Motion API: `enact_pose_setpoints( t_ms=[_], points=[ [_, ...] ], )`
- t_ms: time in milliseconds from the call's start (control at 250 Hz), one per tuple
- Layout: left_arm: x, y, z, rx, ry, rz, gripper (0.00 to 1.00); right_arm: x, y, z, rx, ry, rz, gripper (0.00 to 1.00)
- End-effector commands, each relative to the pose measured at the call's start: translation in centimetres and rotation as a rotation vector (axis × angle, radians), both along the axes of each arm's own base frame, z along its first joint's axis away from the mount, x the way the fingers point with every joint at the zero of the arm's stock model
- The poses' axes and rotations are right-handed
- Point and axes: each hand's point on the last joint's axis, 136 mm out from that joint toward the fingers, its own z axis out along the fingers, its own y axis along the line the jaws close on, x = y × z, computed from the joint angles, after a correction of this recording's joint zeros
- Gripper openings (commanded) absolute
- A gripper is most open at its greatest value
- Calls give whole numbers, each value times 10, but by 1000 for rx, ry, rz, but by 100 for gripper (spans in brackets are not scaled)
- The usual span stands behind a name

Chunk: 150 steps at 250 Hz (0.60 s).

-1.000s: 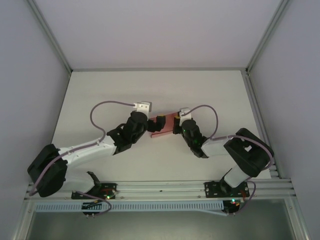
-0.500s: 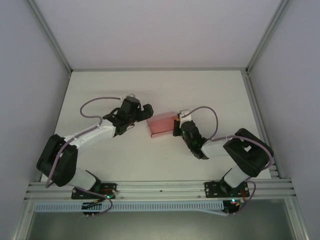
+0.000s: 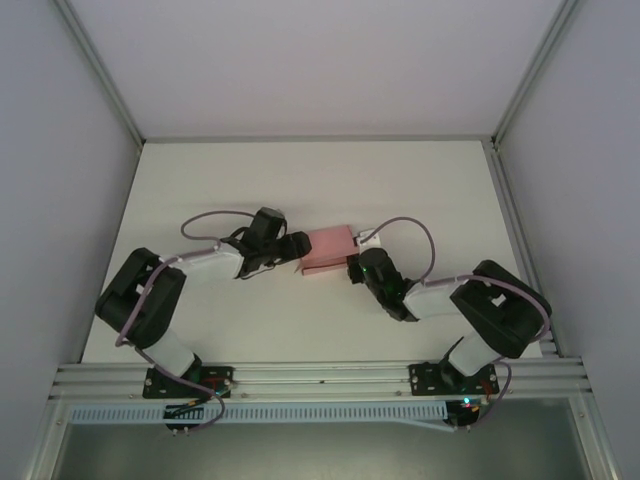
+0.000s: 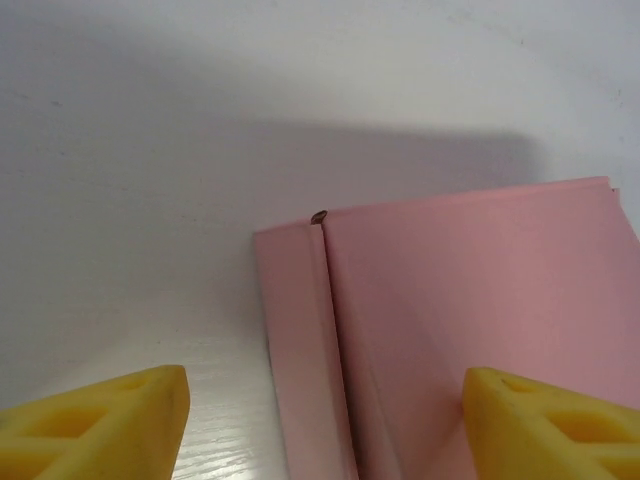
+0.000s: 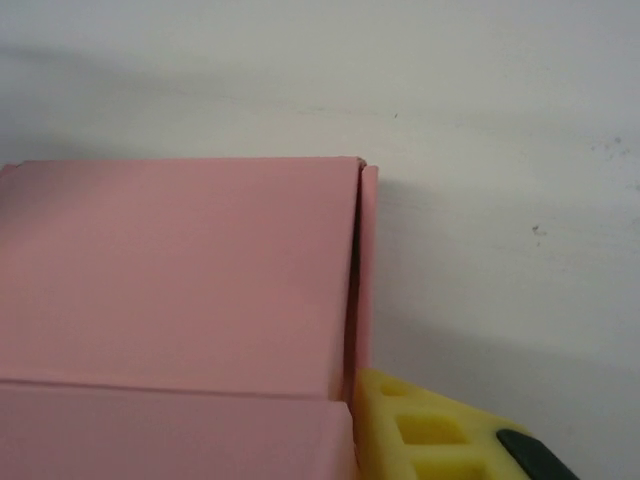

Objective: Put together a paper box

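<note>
**Item inspected:** the shallow rectangular box of plain salmon-pink paperboard [image 3: 328,249]. It lies flat on the white table [image 3: 300,180], its lid not yet fully shut, directly between the two pincers. The left pincer [image 3: 298,250] stands at its left end, and the right pincer [image 3: 355,266] at its near right corner.

**Left wrist view:** the box [image 4: 460,320] lies ahead of the left pincer [image 4: 320,430] and reaches in between its fingers.
- A narrow side strip [image 4: 295,340] runs along a crease, on the side of the yellow finger [image 4: 95,420] at the left of this view.
- A small dark speck [image 4: 318,216] sits at the far end of that crease.
- That finger stands over bare table, clear of the box's edge. The other yellow finger [image 4: 555,425] is over the pink panel.
- Left pincer state — jaws wide apart, straddling the box's edge, not closed on it.

**Right wrist view:** the box [image 5: 180,270] lies ahead and to the left of a yellow finger [image 5: 420,430].
- The finger sits just beside the box's near corner, next to a narrow side strip [image 5: 367,260]. Contact cannot be confirmed.
- A crease crosses the top panel close to the pincer.
- Right pincer state — jaws nearly closed, with only a small gap between them.
</note>
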Motion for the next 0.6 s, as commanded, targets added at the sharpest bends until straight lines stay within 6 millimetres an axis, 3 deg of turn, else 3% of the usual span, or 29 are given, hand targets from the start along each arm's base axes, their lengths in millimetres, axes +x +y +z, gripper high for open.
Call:
enact_pose_setpoints(
  t_ms=[0, 48, 112, 311, 487, 547, 595],
  points=[
    [-2, 6, -16, 47, 20, -5, 62, -22, -17, -24, -95, 115, 8, 27],
    [-2, 6, -18, 49, 21, -7, 57, -23, -18, -17, -88, 109, 9, 31],
    [-1, 6, -20, 50, 23, -5, 56, -27, -22, -9, -82, 96, 12, 43],
    [4, 4, -19, 33, 5, -8, 53, -57, -41, -3, -99, 180, 39, 55],
    [7, -5, -18, -80, -1, -46, 30, -66, -51, 16, -31, 154, 21, 82],
    [9, -7, -15, -104, -18, -65, 23, -61, -50, 27, -10, 136, 13, 99],
    [11, -8, -10, -114, -39, -76, 18, -56, -47, 36, 12, 140, 19, 100]
  ],
)
